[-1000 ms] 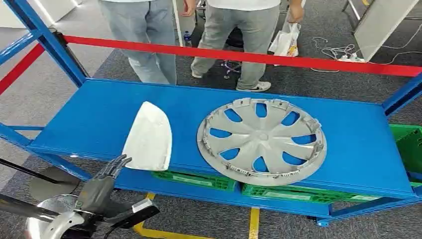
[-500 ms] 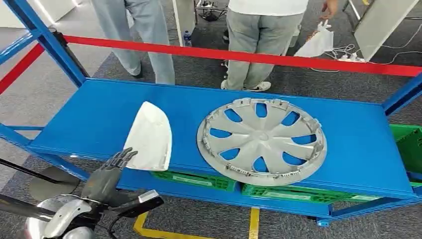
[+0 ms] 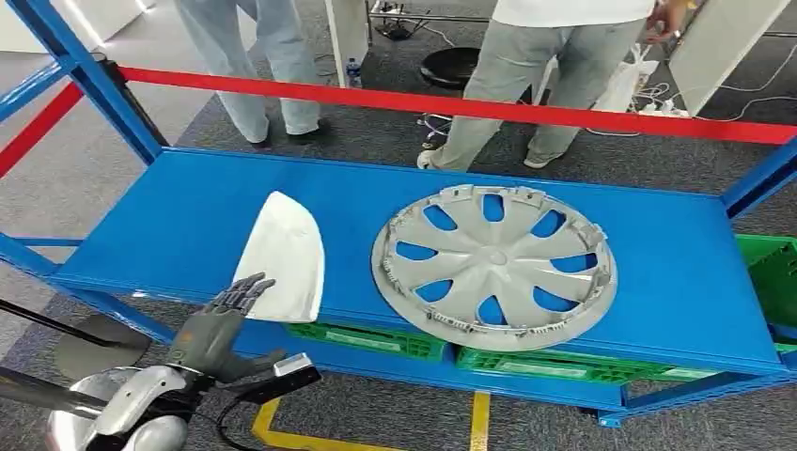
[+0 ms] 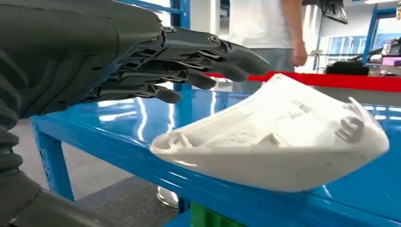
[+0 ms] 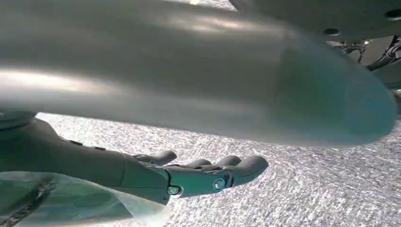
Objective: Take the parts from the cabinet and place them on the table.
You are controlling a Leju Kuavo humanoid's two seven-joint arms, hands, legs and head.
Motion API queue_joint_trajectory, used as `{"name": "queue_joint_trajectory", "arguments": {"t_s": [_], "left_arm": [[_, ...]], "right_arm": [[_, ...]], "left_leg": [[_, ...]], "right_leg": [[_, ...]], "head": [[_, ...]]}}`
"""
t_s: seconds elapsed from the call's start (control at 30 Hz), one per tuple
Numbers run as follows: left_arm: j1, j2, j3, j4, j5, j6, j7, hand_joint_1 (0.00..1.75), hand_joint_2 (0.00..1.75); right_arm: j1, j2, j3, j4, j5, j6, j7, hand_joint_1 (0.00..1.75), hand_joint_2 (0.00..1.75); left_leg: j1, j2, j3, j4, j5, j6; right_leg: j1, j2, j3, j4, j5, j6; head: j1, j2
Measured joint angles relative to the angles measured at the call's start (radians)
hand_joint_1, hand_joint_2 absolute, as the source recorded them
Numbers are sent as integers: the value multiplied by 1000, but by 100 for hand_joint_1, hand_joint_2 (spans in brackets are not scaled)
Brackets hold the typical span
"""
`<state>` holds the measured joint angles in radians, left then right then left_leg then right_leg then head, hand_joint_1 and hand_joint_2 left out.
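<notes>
Risk: our left hand (image 3: 224, 324), fingers spread and holding nothing, hovers just short of the white cover (image 3: 282, 258) overhanging the shelf (image 3: 188, 216) edge; a nudge might tip it off. Our right hand (image 5: 208, 177) hangs apparently empty.

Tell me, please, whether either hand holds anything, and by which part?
Nothing is held: the left hand hovers open above the white plastic shell; the right hand hangs empty.
</notes>
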<state>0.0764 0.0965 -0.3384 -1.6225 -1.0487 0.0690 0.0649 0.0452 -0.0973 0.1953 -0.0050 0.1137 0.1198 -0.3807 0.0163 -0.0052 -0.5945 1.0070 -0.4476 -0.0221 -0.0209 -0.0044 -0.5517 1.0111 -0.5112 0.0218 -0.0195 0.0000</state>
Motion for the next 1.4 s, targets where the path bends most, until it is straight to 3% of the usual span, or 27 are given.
{"name": "queue_joint_trajectory", "arguments": {"t_s": [1.3, 1.33, 1.37, 1.4], "left_arm": [[-57, -21, -12, 138, -61, -53, -2, 0, 175], [-61, -22, -12, 144, -62, -54, -2, 7, 175], [-65, -22, -12, 148, -64, -54, 0, 54, 175], [-69, -23, -13, 153, -67, -55, 1, 150, 175]], "right_arm": [[-8, -6, 16, -1, -19, 14, -5, 0, 0], [-8, -6, 16, -2, -21, 14, -3, 0, 0], [-8, -6, 16, -2, -23, 15, -1, 0, 0], [-8, -6, 16, -3, -24, 15, 0, 0, 0]], "left_leg": [[0, 0, 0, 0, 0, 0], [0, 0, 0, 0, 0, 0], [0, 0, 0, 0, 0, 0], [0, 0, 0, 0, 0, 0]], "right_leg": [[0, 0, 0, 0, 0, 0], [0, 0, 0, 0, 0, 0], [0, 0, 0, 0, 0, 0], [0, 0, 0, 0, 0, 0]], "head": [[0, 0], [0, 0], [0, 0], [0, 0]]}}
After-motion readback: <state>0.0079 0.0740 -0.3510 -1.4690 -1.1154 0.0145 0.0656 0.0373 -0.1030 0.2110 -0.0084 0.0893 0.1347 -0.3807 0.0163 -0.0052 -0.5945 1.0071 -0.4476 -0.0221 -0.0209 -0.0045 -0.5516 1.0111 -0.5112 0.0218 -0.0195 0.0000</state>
